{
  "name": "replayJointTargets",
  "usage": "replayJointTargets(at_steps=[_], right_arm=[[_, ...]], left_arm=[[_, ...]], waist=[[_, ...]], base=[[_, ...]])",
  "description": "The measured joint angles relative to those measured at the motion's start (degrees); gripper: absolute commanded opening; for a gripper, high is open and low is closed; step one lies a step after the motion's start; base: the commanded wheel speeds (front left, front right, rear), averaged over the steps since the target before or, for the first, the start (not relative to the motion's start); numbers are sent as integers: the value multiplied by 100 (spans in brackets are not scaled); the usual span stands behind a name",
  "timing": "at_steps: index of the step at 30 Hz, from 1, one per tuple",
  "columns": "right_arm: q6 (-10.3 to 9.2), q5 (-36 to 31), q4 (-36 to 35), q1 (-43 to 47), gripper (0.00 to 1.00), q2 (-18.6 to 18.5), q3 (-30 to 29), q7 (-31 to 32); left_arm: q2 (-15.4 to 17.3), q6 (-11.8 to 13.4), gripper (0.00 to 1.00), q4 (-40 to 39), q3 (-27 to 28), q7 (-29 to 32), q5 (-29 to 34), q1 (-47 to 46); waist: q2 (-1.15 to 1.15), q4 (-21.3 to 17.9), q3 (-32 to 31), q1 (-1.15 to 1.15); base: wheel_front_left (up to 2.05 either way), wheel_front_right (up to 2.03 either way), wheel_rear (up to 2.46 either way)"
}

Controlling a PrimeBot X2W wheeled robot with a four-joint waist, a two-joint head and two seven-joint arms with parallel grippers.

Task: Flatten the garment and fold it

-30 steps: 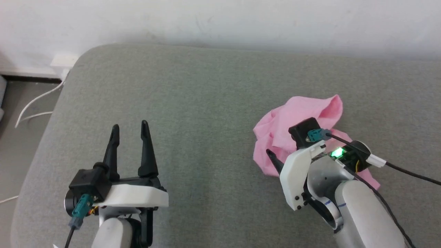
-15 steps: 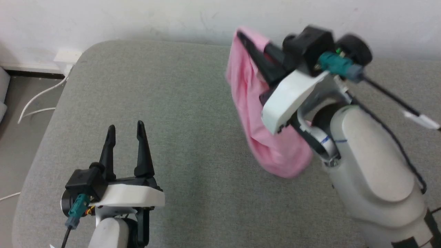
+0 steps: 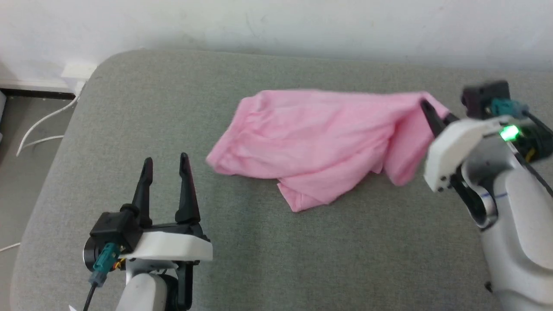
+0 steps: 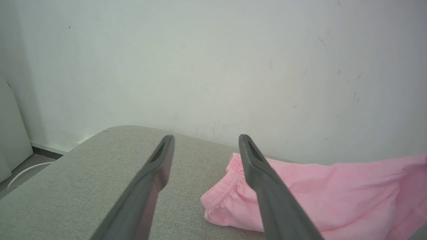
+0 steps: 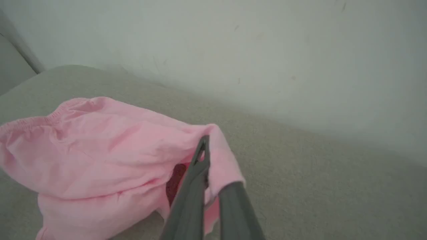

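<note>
My right hand (image 3: 425, 108) is clamped on an edge of the garment (image 3: 311, 134), cloth trailing left of it over the cushion (image 3: 276, 242) (tensioned for flattening, I judge). My left hand (image 3: 165, 159) hovers parted and empty, near the waistband (image 4: 220, 193).

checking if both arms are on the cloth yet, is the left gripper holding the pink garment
No, the left gripper stands open and empty over the bare grey cushion, apart from the pink garment.

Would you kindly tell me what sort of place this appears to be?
Likely a home-style room or lab mock-up: a grey upholstered surface, like a bed or sofa, against a plain white wall, with a white cable on the floor beside it.
</note>
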Motion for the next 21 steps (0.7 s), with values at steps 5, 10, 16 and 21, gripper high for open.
replayJointTargets(at_steps=[5,10,16,21], right_arm=[[0,-376,719,346,100,-107,-758,-126],[0,-446,826,663,100,76,-1294,-326],[0,-417,-118,1694,100,399,-1472,-538],[-1,-374,-1026,2516,100,530,-621,-871]], left_arm=[[0,-31,100,54,-13,0,26,-3],[-2,-45,100,93,-29,0,52,-5],[-3,-52,100,143,-49,0,53,8],[-3,-99,100,151,-25,0,116,60]], waist=[[-1,-81,53,0],[0,-138,-4,0],[0,-170,-166,-1],[0,-246,-257,-1]], base=[[0,0,0],[0,0,0],[0,0,0],[0,0,0]])
